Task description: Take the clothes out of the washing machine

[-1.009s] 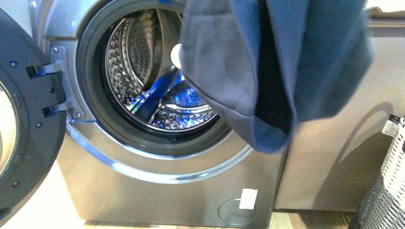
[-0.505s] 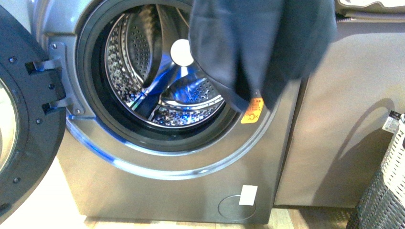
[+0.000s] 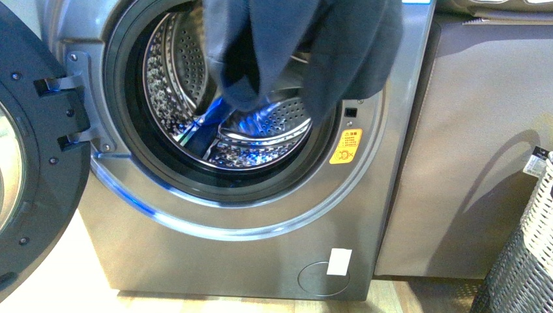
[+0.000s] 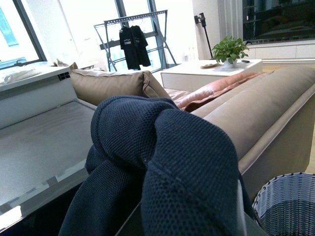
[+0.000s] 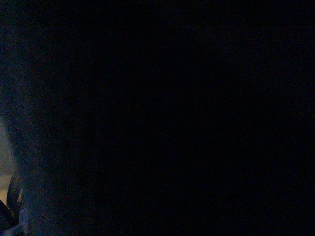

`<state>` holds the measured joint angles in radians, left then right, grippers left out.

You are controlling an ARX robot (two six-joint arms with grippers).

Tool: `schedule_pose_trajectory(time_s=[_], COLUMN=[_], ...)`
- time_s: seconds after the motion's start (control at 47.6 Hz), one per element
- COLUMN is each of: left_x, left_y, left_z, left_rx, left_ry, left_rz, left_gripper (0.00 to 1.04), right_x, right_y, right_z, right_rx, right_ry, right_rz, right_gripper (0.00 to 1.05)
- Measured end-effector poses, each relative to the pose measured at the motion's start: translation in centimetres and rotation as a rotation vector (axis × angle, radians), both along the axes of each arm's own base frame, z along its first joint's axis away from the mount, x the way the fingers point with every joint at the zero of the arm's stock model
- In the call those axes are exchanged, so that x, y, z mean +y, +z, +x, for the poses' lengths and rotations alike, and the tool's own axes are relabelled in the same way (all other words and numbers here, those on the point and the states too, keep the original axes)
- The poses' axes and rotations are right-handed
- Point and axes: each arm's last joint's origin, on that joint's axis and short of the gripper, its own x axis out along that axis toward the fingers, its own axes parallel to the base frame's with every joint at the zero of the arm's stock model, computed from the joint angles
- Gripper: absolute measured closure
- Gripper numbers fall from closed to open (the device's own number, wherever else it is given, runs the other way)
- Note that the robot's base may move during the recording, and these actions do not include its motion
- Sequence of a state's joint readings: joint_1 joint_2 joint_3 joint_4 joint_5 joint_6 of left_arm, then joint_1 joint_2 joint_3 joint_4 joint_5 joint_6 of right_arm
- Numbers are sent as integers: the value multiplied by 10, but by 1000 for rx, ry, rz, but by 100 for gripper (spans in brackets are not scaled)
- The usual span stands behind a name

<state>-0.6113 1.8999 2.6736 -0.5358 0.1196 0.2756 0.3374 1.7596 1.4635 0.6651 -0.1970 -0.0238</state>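
1. Surroundings. The grey metallic front-loading washing machine (image 3: 248, 235) fills most of the front view. Its round, dark-rimmed porthole door (image 3: 39, 163) stands swung open at the left on 2 dark hinges. A flat grey side panel (image 3: 469, 163) adjoins the machine on the right. A tall woven grey-white-black basket (image 3: 522, 261) stands at the lower right, apart from the machine. An orange-yellow sticker (image 3: 345, 146) sits on the fascia just right of the drum mouth. A small white rectangular label (image 3: 339, 261) lies near the bottom edge.

2. Obstruction. The dark navy knit garment (image 3: 306, 45) hangs down from the top edge of the front view, in front of the upper right of the drum mouth. It hides that part of the perforated steel drum (image 3: 182, 85) and overlaps the fascia beside it. Whether it touches the rim cannot be told.

3. Materials. The drum is polished steel with rows of small round holes, a raised paddle and blue reflections. In the left wrist view the garment (image 4: 162, 167) shows a soft, open mesh knit with 1 stitched seam, bunched in rounded folds. Behind it are beige sofa cushions (image 4: 266, 108), a metal drying rack with a black T-shirt (image 4: 133, 42) and a potted green plant (image 4: 230, 49).

4. Grippers. The left gripper is buried under the cloth, so how far it is open cannot be told. The right wrist view is dark, and the right gripper appears nowhere.
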Motion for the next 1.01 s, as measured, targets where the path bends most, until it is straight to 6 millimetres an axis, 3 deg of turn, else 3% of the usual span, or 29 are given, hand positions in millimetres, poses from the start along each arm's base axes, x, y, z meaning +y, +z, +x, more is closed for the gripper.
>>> schedule_pose_trajectory(time_s=[0.063, 0.357, 0.462, 0.568, 0.631, 0.778, 1.009], left_x=[0, 1, 3, 4, 6, 7, 5], left_y=[0, 2, 4, 6, 8, 8, 8], left_z=[0, -2, -4, -7, -10, -11, -11], left_rx=[2, 1, -5, -11, -16, -18, -20], left_ry=[-1, -10, -15, -16, -17, -18, -47], left_rz=[-3, -12, -17, -21, -25, -25, -17], left_gripper=[94, 50, 35, 21, 7, 7, 6], right_x=[0, -11, -28, -50, -73, -116, -189], right_y=[-3, -8, 1, 14, 26, 36, 29], right_z=[-2, -20, -34, -51, -70, -107, -162], right_rx=[-2, -3, -23, -62, -100, -140, -153], right_ry=[4, 12, -2, -29, -49, -81, -145], right_rz=[10, 33, 64, 87, 110, 135, 152], right_gripper=[42, 82, 94, 96, 96, 97, 97])
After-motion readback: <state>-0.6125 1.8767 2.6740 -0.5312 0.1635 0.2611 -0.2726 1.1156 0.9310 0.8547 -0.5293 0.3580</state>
